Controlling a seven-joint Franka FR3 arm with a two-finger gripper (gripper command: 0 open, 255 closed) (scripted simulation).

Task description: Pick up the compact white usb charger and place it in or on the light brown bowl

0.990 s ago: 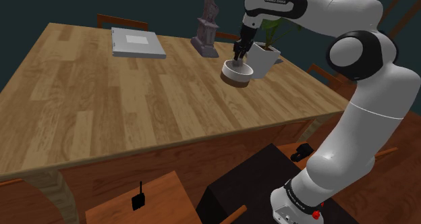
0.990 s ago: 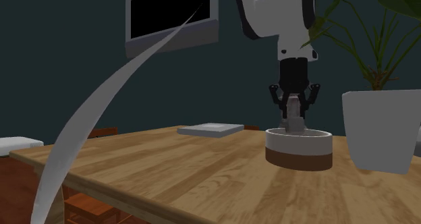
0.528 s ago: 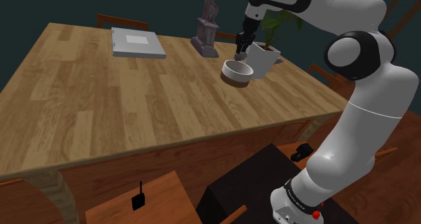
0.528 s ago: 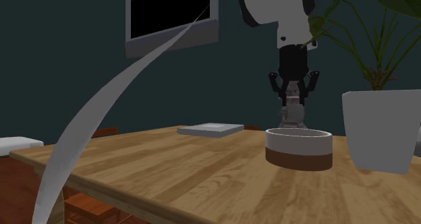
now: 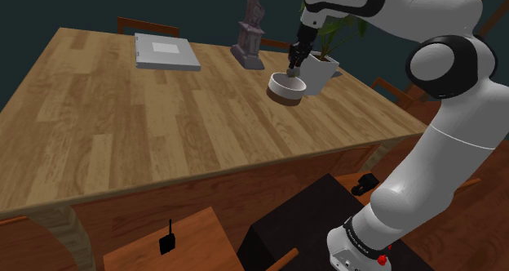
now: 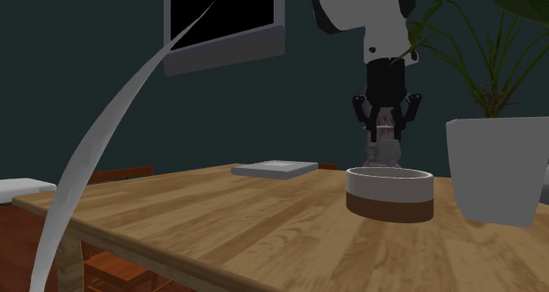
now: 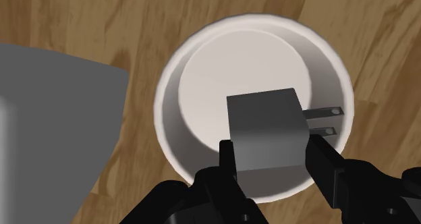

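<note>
Hovering over the round white, brown-based bowl (image 6: 389, 193) near the wooden table's (image 5: 122, 114) far edge, the black pincer (image 7: 271, 147) grips the grey, two-pronged cube charger (image 7: 263, 121), poised to drop it inside.

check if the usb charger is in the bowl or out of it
Out: the gripper clasps the charger above the bowl, just over its rim.

Home dining rm, wood table (image 5: 163, 114), wall TV (image 6: 224, 18), potted plant (image 6: 493, 171), statuette (image 5: 251, 33), chair (image 5: 147, 24)
</note>
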